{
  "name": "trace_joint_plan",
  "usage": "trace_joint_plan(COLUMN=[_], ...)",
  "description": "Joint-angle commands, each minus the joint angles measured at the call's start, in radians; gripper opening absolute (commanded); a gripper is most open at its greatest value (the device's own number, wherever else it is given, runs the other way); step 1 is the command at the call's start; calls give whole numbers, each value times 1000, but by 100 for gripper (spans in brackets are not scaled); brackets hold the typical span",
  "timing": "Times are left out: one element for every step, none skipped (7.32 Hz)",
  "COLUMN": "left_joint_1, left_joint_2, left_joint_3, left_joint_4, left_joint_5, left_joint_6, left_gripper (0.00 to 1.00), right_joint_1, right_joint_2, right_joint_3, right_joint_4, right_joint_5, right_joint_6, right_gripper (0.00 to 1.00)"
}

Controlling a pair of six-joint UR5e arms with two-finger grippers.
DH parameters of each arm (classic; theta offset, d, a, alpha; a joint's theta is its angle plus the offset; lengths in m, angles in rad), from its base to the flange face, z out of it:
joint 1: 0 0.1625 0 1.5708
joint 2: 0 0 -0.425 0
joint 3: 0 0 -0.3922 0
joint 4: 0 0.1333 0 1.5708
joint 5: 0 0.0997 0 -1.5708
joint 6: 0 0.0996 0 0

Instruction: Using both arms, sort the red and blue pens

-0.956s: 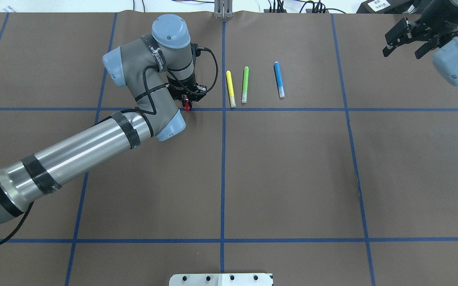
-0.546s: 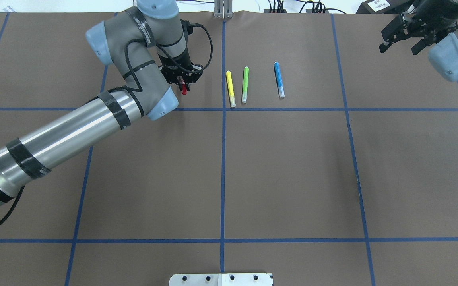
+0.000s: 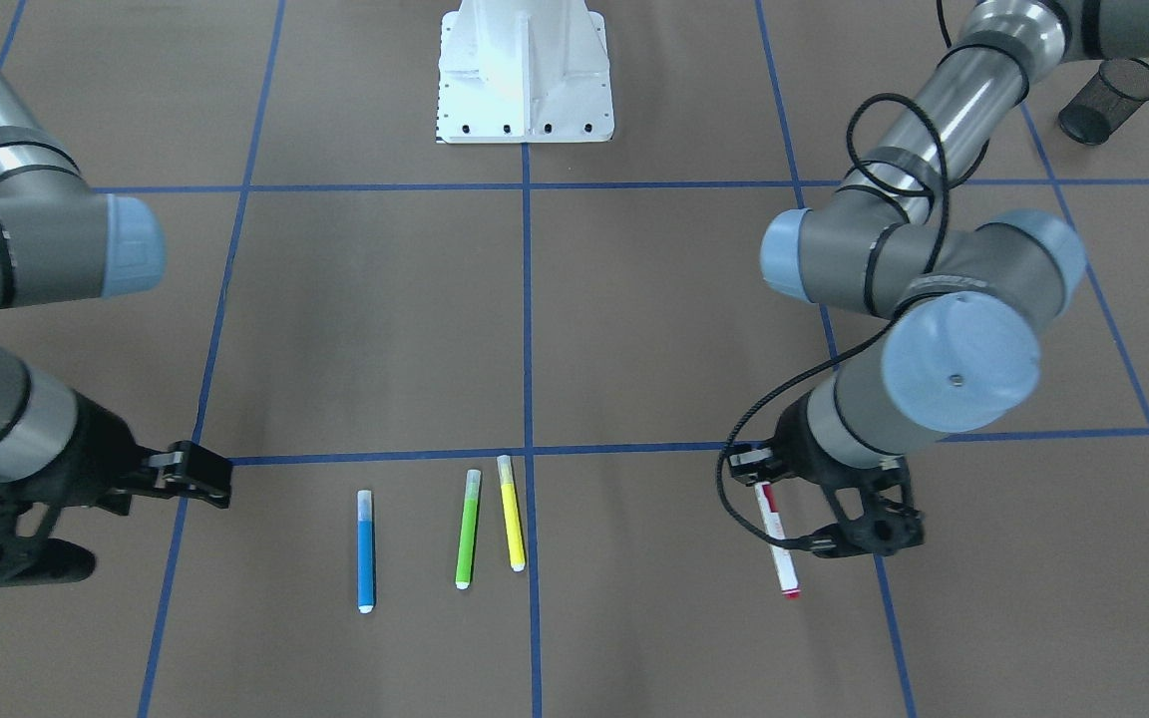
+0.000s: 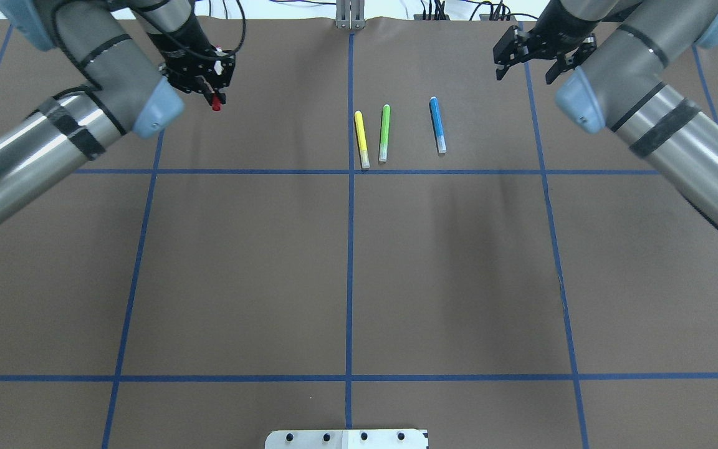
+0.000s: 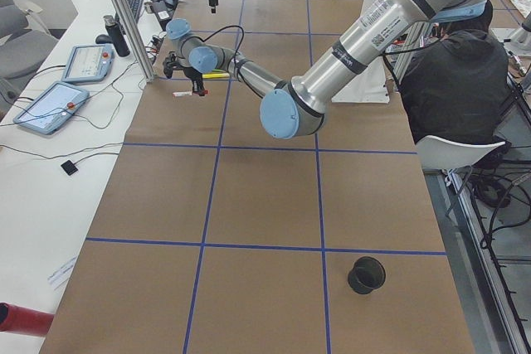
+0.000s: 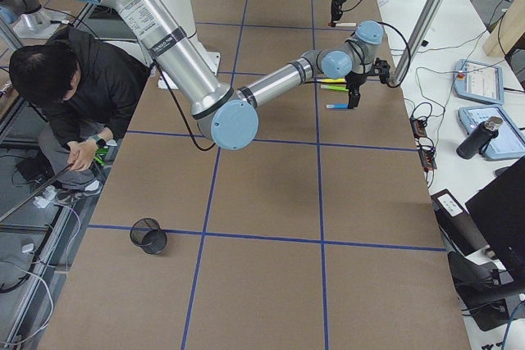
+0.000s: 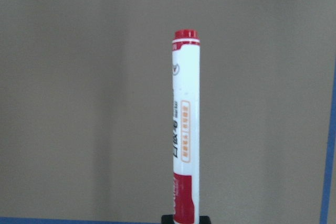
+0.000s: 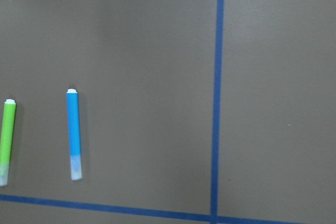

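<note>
Only your left wrist camera shows the grasp closely. The red pen [image 7: 185,129] is a smooth white barrel with orange print and a red ring at its far end. Its red-banded end is clamped at the lower edge of that picture, so the left gripper [image 4: 212,95] is clenched on that end. From overhead you see little more than the red cap below the black fingers, well to the robot's left of the yellow marker [image 4: 362,138].

The front-facing view shows the whole pen, running away from the robot.

The blue pen [image 4: 437,125] lies flat on the brown paper table [image 4: 346,274], on the robot's right of the yellow marker. The green marker [image 4: 384,133] lies between them, and all three are parallel. The blue pen's pale cap points toward the robot.

The right gripper [image 4: 524,76] hangs farther right of the yellow marker, past the blue pen, jaws spread around nothing.

Only the side and front views show the black mesh cup [image 5: 367,274], round and standing mouth up, far from the yellow marker. You cannot tell its contents.
</note>
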Motion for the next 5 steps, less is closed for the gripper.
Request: trace_joint_plan(left_joint_1=[-138,-159,-198,-261,-310], left_joint_2=[124,195,244,328,453], left_joint_3=[-195,-355,-474,-539,-614], left_joint_4=[189,412,603,714,723], left_joint_5=[-99,-98,-81,-61,-9], left_joint_6=[68,152,323,470,561], left_gripper=[0,0,0,0,0], right_joint_1=[-112,-120,-132,-146,-153], right_joint_2=[58,69,105,119,121], right_joint_3=[-67,-87,-135,-160,-162], right_joint_4=[42,50,50,52,52], right_joint_5=[-119,-120,-121,-124,-147], right_joint_6=[110,110,112,110,110], right_gripper=[97,96,96,96,96])
